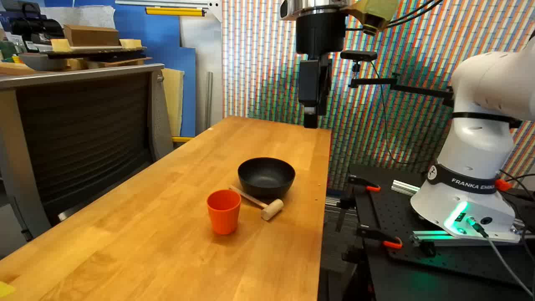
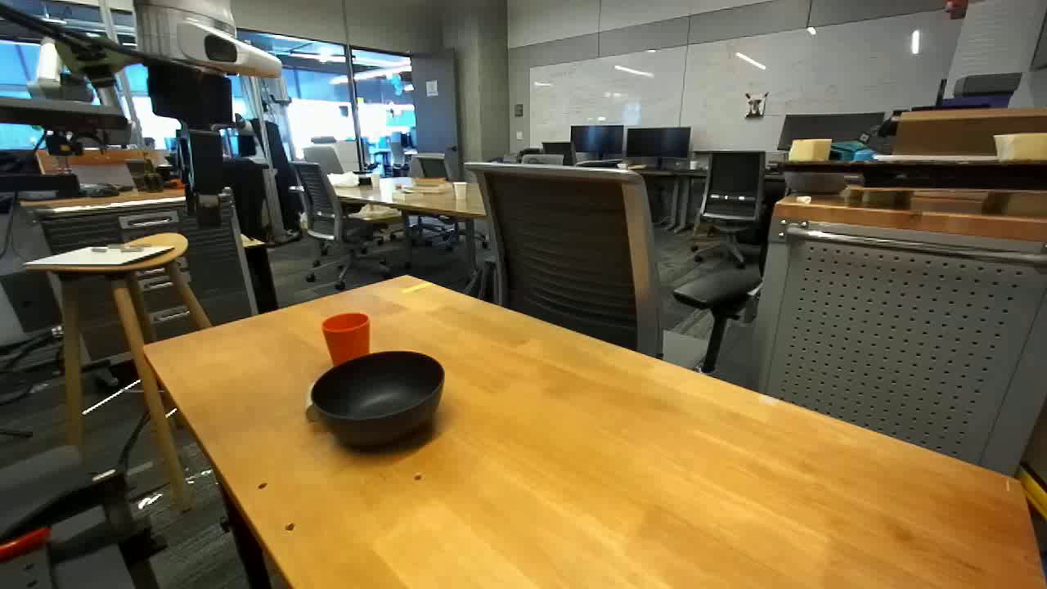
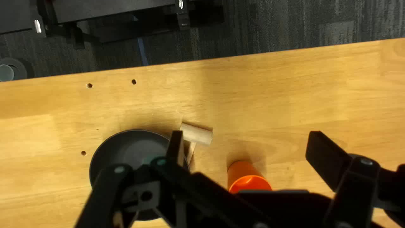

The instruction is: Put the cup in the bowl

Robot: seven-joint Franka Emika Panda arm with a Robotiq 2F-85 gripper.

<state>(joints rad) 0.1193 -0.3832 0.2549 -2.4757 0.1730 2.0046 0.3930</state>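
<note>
My arm [image 1: 480, 144] is white. Its black band [image 1: 443, 176] has white letters [image 1: 472, 184]. Below the band are a green light [image 1: 455, 214] and grey cord [image 1: 497, 250]. My gripper [image 3: 246, 148] is black.

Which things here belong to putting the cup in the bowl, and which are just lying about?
For the job:
Orange cup, upright, to be moved
Black bowl, the destination
Robotiq gripper, open, holding nothing

Just lying or standing about:
Small wooden mallet, beside the bowl
Wooden stool, in an exterior view
Nearest office chair
</note>
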